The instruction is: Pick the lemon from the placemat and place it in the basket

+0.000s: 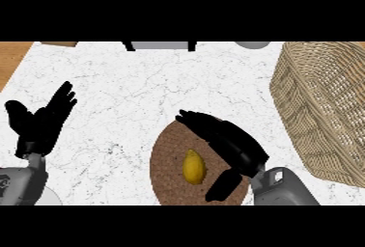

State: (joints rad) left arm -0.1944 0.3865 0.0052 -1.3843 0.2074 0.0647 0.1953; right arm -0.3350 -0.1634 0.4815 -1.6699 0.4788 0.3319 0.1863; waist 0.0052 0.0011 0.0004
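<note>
One lemon [193, 167] lies on the round brown placemat [170, 164], long axis running near-vertical in the head view, one tip toward the far edge of the tabletop [157, 87], the other toward the robot. Yellow, smooth, oval with tapered ends. Right robot hand [231, 144] is over the placemat just right of the lemon, fingers straight and spread, thumb down near the lemon's lower end, not closed on it. Left robot hand [39, 123] rests open at the left, fingers up. Wicker basket [324, 106] stands at right, apart from the placemat.
</note>
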